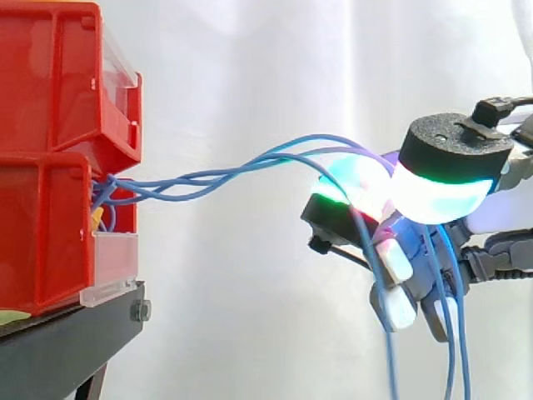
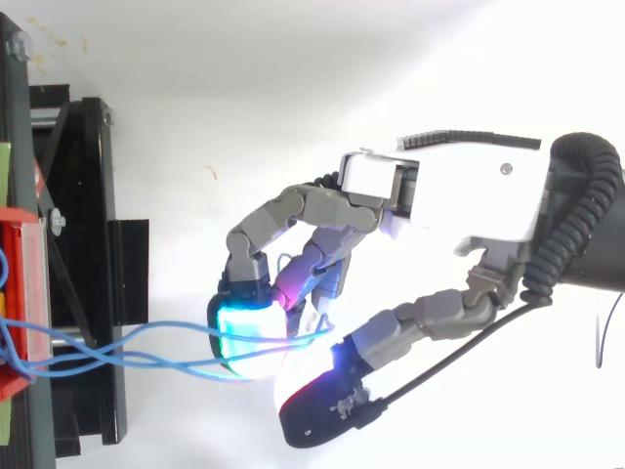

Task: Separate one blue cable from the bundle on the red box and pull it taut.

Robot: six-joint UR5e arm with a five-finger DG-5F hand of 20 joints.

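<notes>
The red bins [image 1: 50, 150] sit stacked at the left on the black stand [image 1: 58, 342], and the blue cables [image 1: 200, 177] come out of the front of the lower bin as a loose bundle. From there they run across the open gap to the right, climbing in a shallow arc, crossing one another on the way.

The hand [image 2: 459, 191] is well apart from the bins, out in front of the white curtain. Its fingers are curled inward with the thumb brought round opposite them, and the cables pass over and between the glowing fingertips [image 1: 437, 196]. In the side view several strands go through the hand and then hang straight down below it (at least three, as far as I can tell them apart). So the hand is closed around the cables, and it holds more than one of them, not a single strand.

My reading is that the task is about midway. The reach to the bundle and the grab look done, since the cables are lifted clear of the bin and carried out to the hand. The separating does not look done: the strands in the hand run side by side and none stands alone. Nor is anything taut, for the span between bin and hand sags and curves. What is left, as I judge it, is to let go of all but one strand and then draw that one away from the bins until it runs straight
</notes>
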